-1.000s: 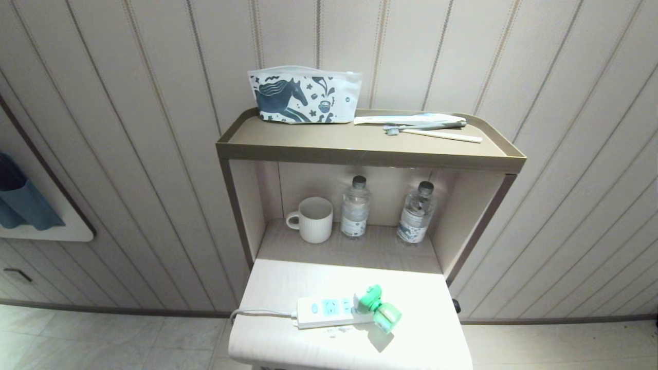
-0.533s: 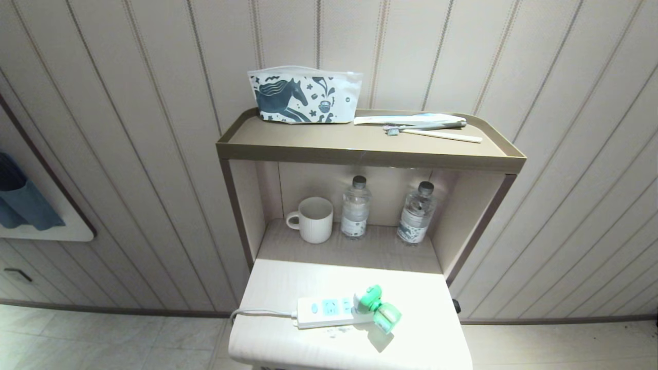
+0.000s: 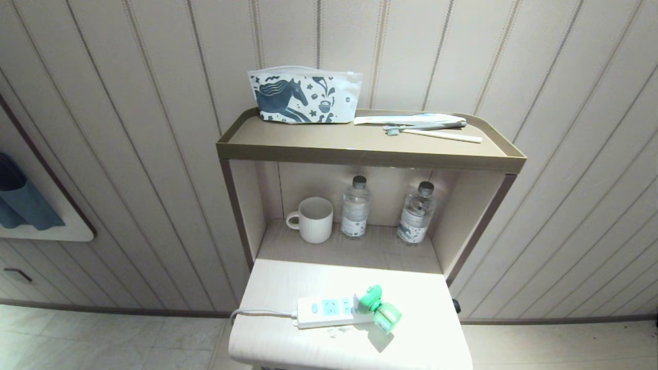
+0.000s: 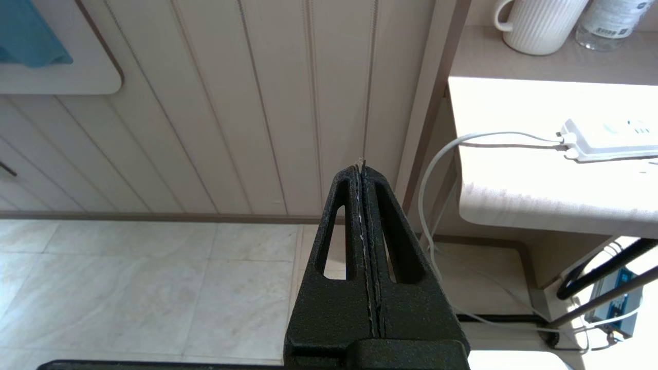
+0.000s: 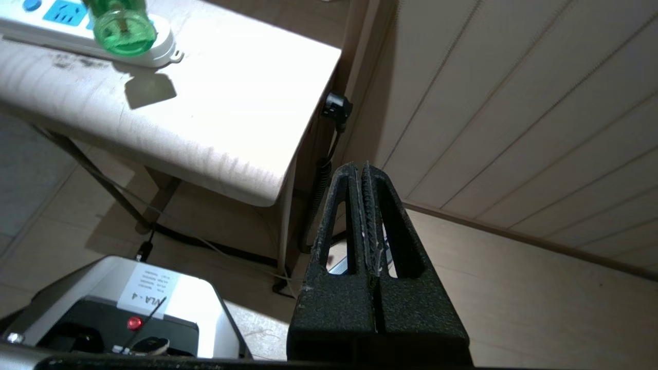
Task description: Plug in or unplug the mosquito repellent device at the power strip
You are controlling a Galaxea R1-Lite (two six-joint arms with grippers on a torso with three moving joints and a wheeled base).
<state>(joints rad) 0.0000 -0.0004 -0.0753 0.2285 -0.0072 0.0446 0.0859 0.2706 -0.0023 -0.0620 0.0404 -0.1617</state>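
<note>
The white power strip [image 3: 329, 311] lies on the low white table [image 3: 421, 339], its grey-white cord [image 3: 259, 311] running off the left edge. The green mosquito repellent device [image 3: 378, 306] sits plugged into the strip's right end, its bottle leaning toward the table's front right. Neither arm shows in the head view. My left gripper [image 4: 361, 163] is shut and empty, low beside the table's left edge, with the power strip [image 4: 611, 140] off to its side. My right gripper [image 5: 363, 167] is shut and empty, below the table's right corner, with the mosquito repellent device [image 5: 122, 30] and the power strip [image 5: 56, 20] well away from it.
A shelf unit [image 3: 370, 154] stands behind the table, with a white mug [image 3: 313, 219] and two clear water bottles [image 3: 355, 208] in its niche. A horse-print pouch [image 3: 304, 96] and toothbrushes [image 3: 426, 127] lie on top. Cables hang under the table [image 5: 329, 154]. The robot's base [image 5: 128, 318] is below.
Nothing has changed in the head view; the strip and the device lie as before and no arm has come into sight.
</note>
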